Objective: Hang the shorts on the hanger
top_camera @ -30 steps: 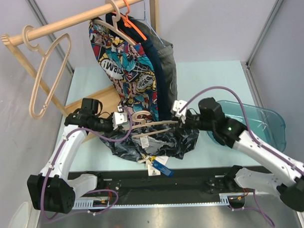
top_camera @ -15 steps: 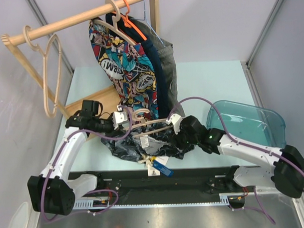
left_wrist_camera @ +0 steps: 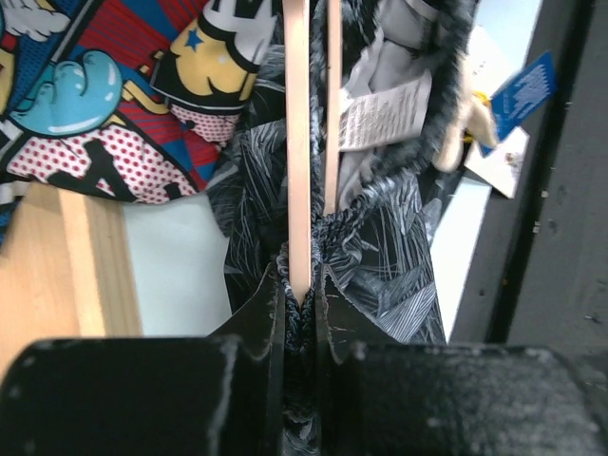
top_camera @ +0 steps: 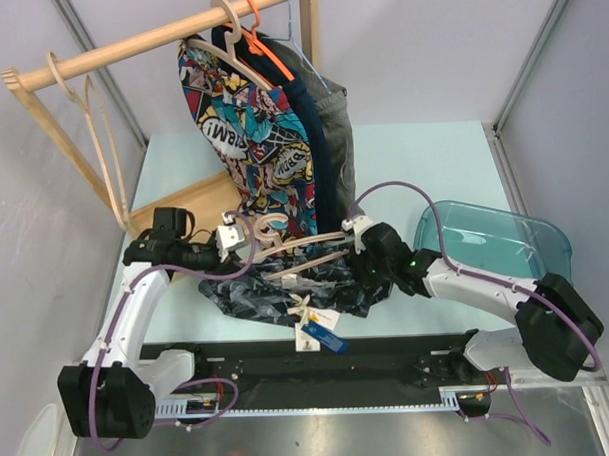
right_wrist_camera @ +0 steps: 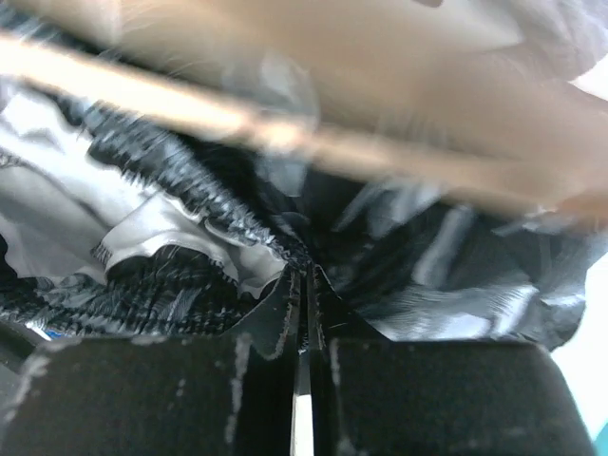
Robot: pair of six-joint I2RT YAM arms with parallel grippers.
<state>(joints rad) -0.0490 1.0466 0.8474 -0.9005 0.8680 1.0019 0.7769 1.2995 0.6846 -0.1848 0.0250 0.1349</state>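
The dark marbled shorts (top_camera: pixel 287 294) lie bunched on the table's near middle, with the pale wooden hanger (top_camera: pixel 307 250) lying across them, hook to the left. My left gripper (top_camera: pixel 247 248) is shut on the hanger's left end; in the left wrist view its jaws pinch the wooden bar (left_wrist_camera: pixel 297 142) together with a fold of the shorts (left_wrist_camera: pixel 380 256). My right gripper (top_camera: pixel 354 258) is at the hanger's right end, jaws shut. In the right wrist view its tips (right_wrist_camera: pixel 306 275) nip the edge of the shorts' waistband (right_wrist_camera: pixel 171 285) under the blurred hanger (right_wrist_camera: pixel 237 123).
A wooden rail (top_camera: pixel 148 41) at the back carries an empty wooden hanger (top_camera: pixel 97 145) on the left and comic-print shorts (top_camera: pixel 246 140) with other garments in the middle. A teal bin (top_camera: pixel 495 246) stands at the right. White and blue tags (top_camera: pixel 323 332) lie by the near edge.
My right arm has swung in to the left and down onto the shorts, and its jaws have closed. The left arm shifted slightly left. The empty hanger on the rail has swung.
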